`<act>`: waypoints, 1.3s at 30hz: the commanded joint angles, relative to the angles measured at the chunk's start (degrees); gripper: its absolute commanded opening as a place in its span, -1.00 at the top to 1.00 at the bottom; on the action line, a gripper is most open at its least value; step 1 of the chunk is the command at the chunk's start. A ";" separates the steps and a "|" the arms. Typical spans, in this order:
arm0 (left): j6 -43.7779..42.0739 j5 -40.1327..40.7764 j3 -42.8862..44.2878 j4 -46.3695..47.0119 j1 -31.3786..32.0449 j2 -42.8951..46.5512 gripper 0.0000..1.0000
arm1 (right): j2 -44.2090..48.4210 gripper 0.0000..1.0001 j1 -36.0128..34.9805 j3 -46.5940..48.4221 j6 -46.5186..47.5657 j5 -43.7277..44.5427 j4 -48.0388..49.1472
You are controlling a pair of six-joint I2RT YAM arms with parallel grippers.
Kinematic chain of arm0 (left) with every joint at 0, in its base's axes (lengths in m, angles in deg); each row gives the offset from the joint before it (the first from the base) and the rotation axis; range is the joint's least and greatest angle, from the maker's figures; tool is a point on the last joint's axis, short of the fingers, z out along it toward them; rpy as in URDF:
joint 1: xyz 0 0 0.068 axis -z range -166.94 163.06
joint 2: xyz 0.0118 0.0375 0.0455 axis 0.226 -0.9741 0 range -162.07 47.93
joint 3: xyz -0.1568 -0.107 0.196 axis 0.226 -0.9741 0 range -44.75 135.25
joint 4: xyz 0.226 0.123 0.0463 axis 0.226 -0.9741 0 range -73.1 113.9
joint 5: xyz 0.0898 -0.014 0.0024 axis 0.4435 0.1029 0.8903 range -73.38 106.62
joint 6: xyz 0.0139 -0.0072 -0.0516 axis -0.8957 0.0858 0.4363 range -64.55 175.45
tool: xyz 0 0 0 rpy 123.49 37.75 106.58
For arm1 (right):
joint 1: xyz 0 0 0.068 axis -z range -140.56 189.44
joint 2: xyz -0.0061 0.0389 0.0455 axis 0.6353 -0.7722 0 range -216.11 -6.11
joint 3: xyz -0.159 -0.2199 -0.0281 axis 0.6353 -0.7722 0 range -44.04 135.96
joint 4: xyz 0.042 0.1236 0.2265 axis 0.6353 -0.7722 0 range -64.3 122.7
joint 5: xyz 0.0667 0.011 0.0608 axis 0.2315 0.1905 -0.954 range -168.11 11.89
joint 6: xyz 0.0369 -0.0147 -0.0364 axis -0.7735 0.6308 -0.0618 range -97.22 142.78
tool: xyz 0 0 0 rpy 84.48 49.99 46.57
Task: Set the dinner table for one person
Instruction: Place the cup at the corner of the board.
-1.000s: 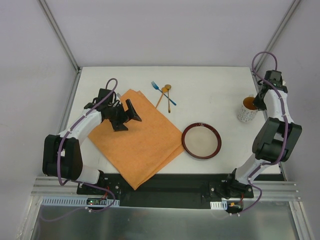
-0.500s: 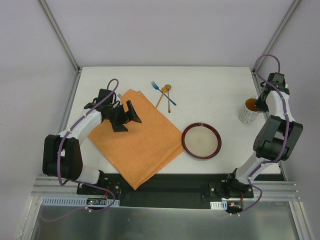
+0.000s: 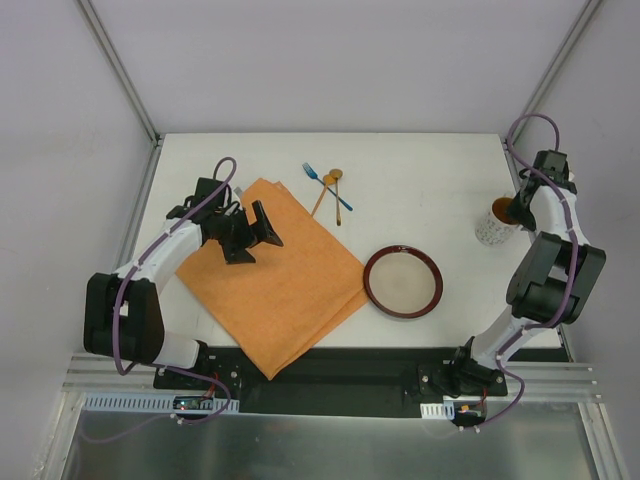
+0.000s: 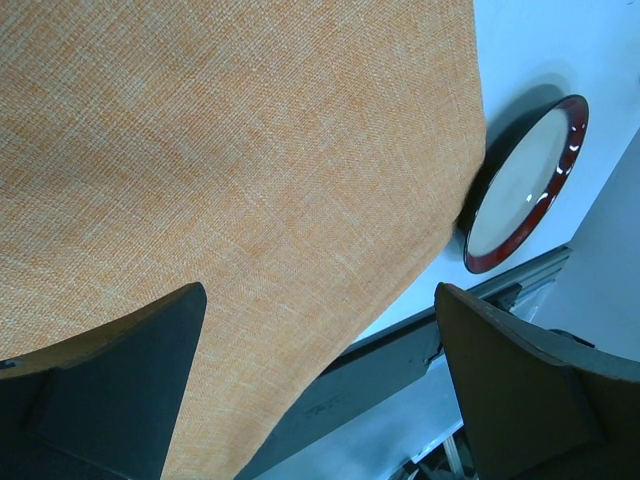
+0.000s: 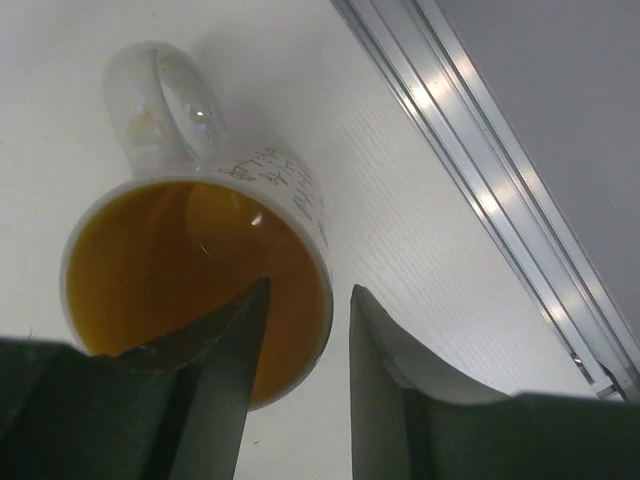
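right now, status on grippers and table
Left gripper open over mat. Right gripper astride mug rim, jaws apart. Table: plate, cutlery beside mat.

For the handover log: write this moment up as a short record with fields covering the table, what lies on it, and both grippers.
surface: white dinner table
mat: orange placemat, set at an angle, left half
dish: dark-rimmed plate, empty, beside the placemat's right corner
cutlery: blue fork and two wooden spoons, crossed, far centre, off the placemat
drink: white mug, orange inside, upright, right edge
left arm: left gripper open wide, empty, above the placemat
right arm: right gripper parted astride the mug's rim
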 commanded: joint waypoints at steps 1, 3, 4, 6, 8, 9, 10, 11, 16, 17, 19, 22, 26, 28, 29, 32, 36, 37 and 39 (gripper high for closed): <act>-1.59 -0.58 2.14 -1.10 0.63 2.55 -0.99 | 5.70 0.17 -0.02 1.69 -0.89 0.14 0.04; -1.59 -0.41 3.54 -1.27 0.63 2.64 -0.99 | 6.93 0.14 -0.02 2.49 -1.16 0.41 -0.57; -1.59 -0.41 4.07 -1.36 0.63 2.64 -0.98 | 8.33 0.09 -0.02 3.10 -1.77 0.41 -0.75; -1.68 -0.32 5.39 -1.54 0.63 2.64 -0.99 | 9.56 0.07 -0.02 3.98 -2.04 0.06 -1.10; -1.59 -0.32 6.01 -1.71 0.63 2.55 -0.99 | 10.97 0.05 -0.02 5.65 -2.39 -0.47 -1.54; -1.42 -0.41 6.10 -1.71 0.63 2.46 -0.99 | 11.50 0.05 -0.02 6.26 -2.56 -0.73 -2.06; -1.24 -0.41 6.27 -1.80 0.63 2.46 -0.99 | 12.55 0.04 -0.02 6.88 -2.65 -1.43 -2.15; -1.07 -0.41 6.36 -1.71 0.63 2.46 -0.99 | 13.34 0.04 -0.02 6.89 -2.74 -2.05 -2.07; 1.04 1.52 9.08 -1.71 1.07 -0.08 -0.99 | 17.04 -0.08 -1.24 4.00 -5.46 -12.06 1.44; 1.22 1.96 11.18 -1.62 1.33 -0.87 -0.98 | 17.39 -0.22 -2.12 3.20 -5.64 -16.60 2.41; 1.39 2.93 13.91 -1.54 2.91 -4.03 -0.99 | 16.78 -0.23 -5.89 1.62 -5.12 -20.40 2.94; 1.57 5.56 20.23 -1.54 5.63 -9.56 -0.99 | 14.68 -0.22 -12.74 1.00 -4.42 -22.70 2.94; 4.46 10.48 29.54 -2.41 7.66 -17.91 -0.99 | 10.99 -0.18 -21.97 2.57 -4.85 -23.58 1.37; 7.19 12.94 34.02 -2.85 7.75 -23.19 -0.99 | 8.97 -0.15 -27.94 3.80 -4.85 -23.24 -0.04; 7.80 13.65 35.53 -3.03 7.84 -26.51 -0.99 | 8.70 -0.15 -29.88 3.81 -4.85 -23.06 -1.00; 8.87 14.19 42.38 -3.03 8.71 -33.01 -0.99 | 8.60 -0.14 -39.27 1.18 -5.46 -21.83 -1.28; 5.97 11.37 54.59 -3.03 11.26 -42.17 -0.99 | 9.13 -0.13 -46.41 -2.86 -6.87 -20.60 -1.54; 5.18 11.28 58.88 -3.12 11.62 -43.84 -0.99 | 9.31 -0.12 -47.47 -3.48 -7.13 -20.60 -1.71; 2.90 11.19 61.98 -3.29 11.97 -47.80 -0.98 | 10.01 -0.12 -49.75 -4.54 -7.23 -20.60 -2.68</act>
